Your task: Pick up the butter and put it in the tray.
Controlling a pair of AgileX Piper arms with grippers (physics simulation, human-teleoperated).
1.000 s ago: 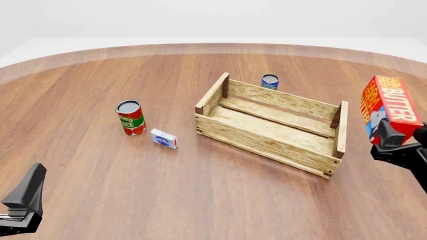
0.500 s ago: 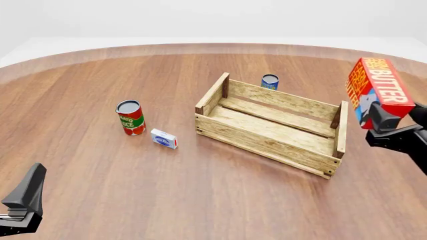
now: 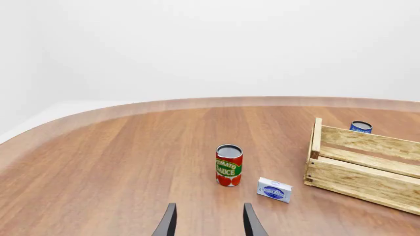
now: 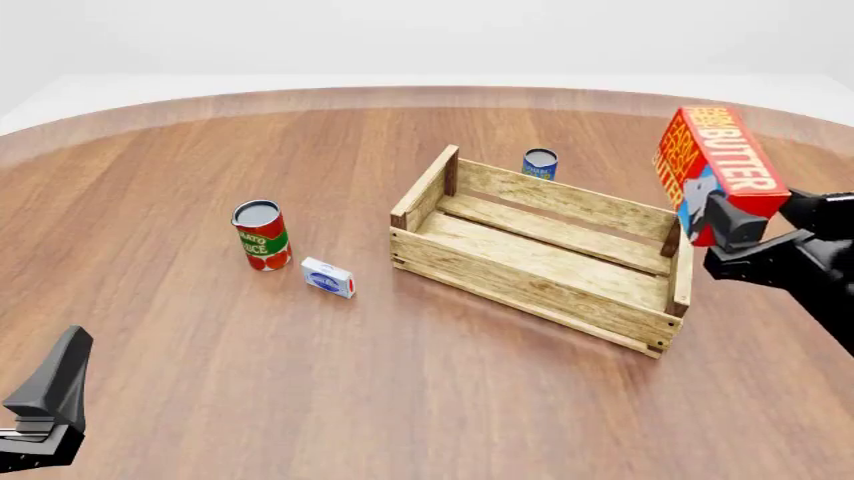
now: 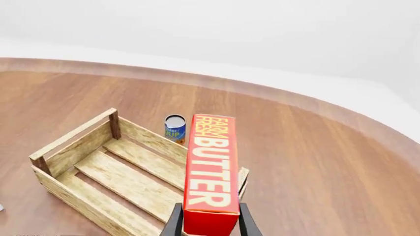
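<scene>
The butter [image 4: 717, 165] is a red carton with yellow lettering, held in the air over the right end of the tray [image 4: 541, 255], tilted. My right gripper [image 4: 721, 222] is shut on its lower end. In the right wrist view the butter [image 5: 211, 169] stands between the fingers above the tray [image 5: 125, 177]. The tray is a light wooden slat crate at the table's middle, nothing in it. My left gripper [image 3: 208, 222] is open and empty, low at the near left [image 4: 47, 400], far from the tray.
A tomato sauce can [image 4: 262, 235] and a small white-and-blue box [image 4: 327, 277] stand left of the tray. A blue can [image 4: 539, 164] stands just behind the tray's far side. The round wooden table's edge [image 4: 400, 92] curves behind.
My right gripper has carried the butter up and to the left, from beside the tray's right end to over it. The left arm has not moved.
</scene>
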